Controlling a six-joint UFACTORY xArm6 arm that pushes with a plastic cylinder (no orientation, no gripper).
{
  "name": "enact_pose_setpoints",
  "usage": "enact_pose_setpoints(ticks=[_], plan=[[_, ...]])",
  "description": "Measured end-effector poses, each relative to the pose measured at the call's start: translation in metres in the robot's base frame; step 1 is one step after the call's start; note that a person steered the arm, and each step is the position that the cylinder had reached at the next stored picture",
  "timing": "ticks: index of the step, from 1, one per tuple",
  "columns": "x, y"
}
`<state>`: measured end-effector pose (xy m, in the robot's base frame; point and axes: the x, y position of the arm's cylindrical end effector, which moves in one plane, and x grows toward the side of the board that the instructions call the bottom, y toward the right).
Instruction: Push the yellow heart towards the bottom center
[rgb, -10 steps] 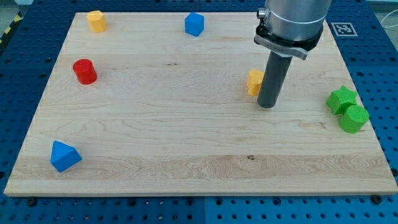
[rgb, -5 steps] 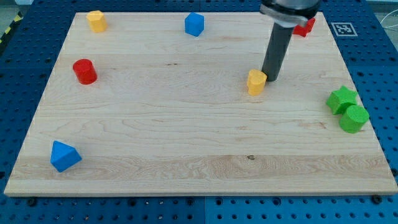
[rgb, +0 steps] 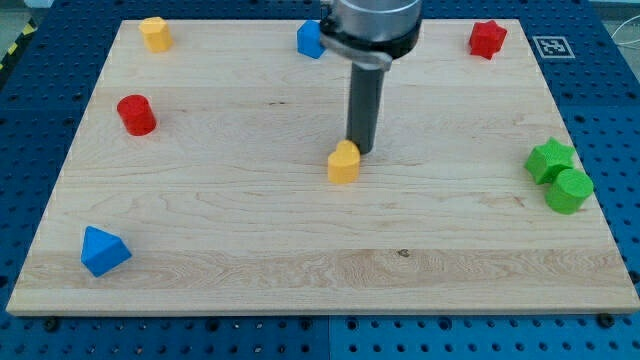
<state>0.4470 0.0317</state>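
The yellow heart (rgb: 343, 163) lies near the middle of the wooden board (rgb: 250, 250). My tip (rgb: 360, 150) stands right behind it, at its upper right edge, touching or nearly touching it. The rod rises from there toward the view's top and partly hides a blue block (rgb: 309, 38).
A second yellow block (rgb: 154, 33) sits at the top left. A red cylinder (rgb: 136, 115) is at the left, a blue triangular block (rgb: 103, 251) at the bottom left, a red star (rgb: 487, 39) at the top right, and two green blocks (rgb: 559, 176) at the right edge.
The yellow heart has slid left and a little down, from right of centre to the middle. My tip has moved left with it, staying behind its upper right edge.
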Motion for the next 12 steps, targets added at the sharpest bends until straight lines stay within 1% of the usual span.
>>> enact_pose_setpoints(ticks=[1,2,3,4,5,6,7,8,9,10,11,12], plan=[[0.047,-0.01],[0.054,-0.017],[0.03,-0.04],[0.019,-0.073],[0.034,-0.084],[0.068,-0.067],[0.085,-0.053],[0.076,-0.069],[0.039,-0.076],[0.024,-0.057],[0.041,-0.026],[0.069,-0.017]])
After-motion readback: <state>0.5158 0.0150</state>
